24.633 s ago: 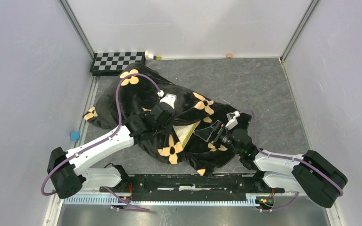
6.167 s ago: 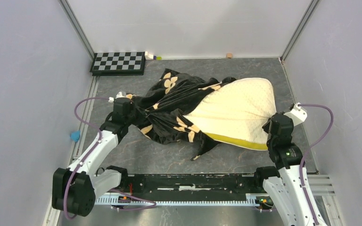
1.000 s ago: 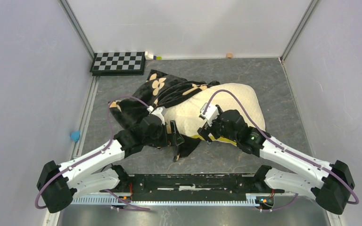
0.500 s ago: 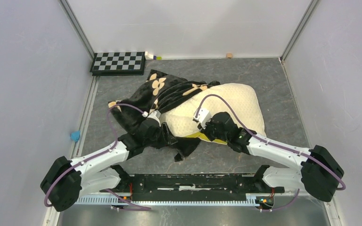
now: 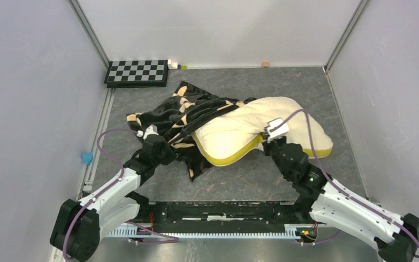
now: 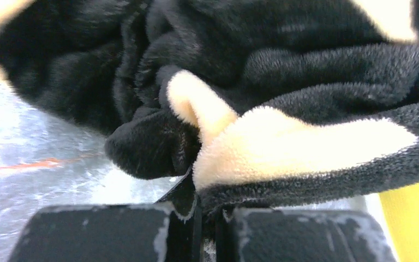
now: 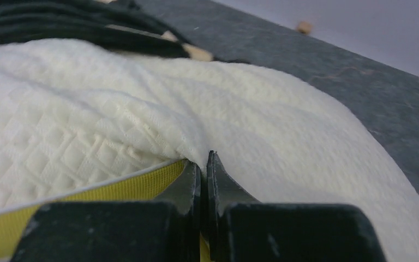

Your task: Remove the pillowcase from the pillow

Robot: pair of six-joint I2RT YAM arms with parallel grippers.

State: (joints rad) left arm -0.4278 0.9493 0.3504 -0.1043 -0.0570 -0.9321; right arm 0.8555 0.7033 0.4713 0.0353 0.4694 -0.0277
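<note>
Left jaws are pinched shut on a fold of the pillowcase (image 6: 283, 65); right jaws clamp the pillow (image 7: 114, 103) at its yellow edge. Mid-desk (image 5: 305, 87), the pillow lies mostly bare, its far-left end under bunched cover. Pulled apart, the plush may slip from so thin a pinch.

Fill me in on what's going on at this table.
Two robot arms are working a black flowered pillowcase off a cream pillow on the table. The left arm has its jaws shut on a fold of the pillowcase. The right arm has its jaws shut on the pillow's near edge, by the yellow trim. Most of the pillow lies bare, with the pillowcase bunched over its left end, so the job is not yet done.
</note>
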